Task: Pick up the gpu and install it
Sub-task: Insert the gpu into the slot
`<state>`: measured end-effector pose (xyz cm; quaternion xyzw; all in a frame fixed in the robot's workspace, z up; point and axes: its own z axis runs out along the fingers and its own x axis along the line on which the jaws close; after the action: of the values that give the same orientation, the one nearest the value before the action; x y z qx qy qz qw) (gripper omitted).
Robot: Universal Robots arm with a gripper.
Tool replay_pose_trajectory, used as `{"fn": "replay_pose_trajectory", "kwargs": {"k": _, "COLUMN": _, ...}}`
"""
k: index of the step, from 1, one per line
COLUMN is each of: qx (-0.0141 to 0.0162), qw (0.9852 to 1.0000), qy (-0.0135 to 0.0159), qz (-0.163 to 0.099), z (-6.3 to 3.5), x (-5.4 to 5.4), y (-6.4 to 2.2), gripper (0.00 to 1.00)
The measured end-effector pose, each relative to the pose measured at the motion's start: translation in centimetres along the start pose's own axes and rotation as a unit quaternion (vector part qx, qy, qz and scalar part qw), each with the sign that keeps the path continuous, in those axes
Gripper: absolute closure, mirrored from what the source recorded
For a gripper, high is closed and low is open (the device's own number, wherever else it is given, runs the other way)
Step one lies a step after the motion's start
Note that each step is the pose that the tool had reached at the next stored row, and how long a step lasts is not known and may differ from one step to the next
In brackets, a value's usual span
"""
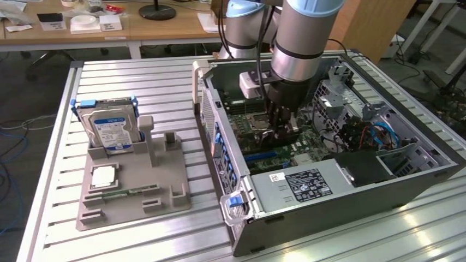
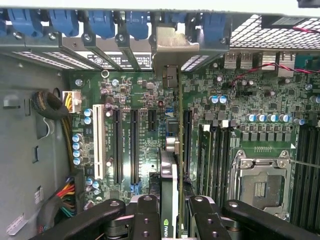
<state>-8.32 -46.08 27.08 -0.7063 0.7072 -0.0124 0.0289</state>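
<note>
My gripper (image 1: 281, 126) reaches down into the open computer case (image 1: 218, 136) over the green motherboard (image 1: 251, 117). In the wrist view the gripper (image 2: 172, 220) is shut on the gpu (image 2: 169, 170), which is seen edge-on between the black fingers (image 2: 146, 215). The card runs from the fingers toward the case's rear wall, and its silver end bracket (image 2: 175, 47) sits at the slot openings there. It stands upright over the motherboard (image 2: 235, 100), between the long black expansion slots (image 2: 134, 145) and the memory slots (image 2: 210, 155). Whether its edge is seated in a slot I cannot tell.
A grey fixture (image 1: 135, 191) on the slatted table at the exterior view's left holds a silver hard drive (image 1: 111, 128) upright and a narrow green memory stick (image 1: 120, 192). Inside the case are the power supply (image 1: 302, 185), the CPU socket (image 2: 260, 187) and cable bundles (image 2: 60, 115).
</note>
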Motion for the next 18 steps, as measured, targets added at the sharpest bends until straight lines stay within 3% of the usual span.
{"fn": "replay_pose_trajectory", "kwargs": {"k": 18, "qx": 0.0000, "qw": 1.0000, "qy": 0.0000, "qz": 0.000, "z": 0.11, "x": 0.00, "y": 0.53, "gripper": 0.73}}
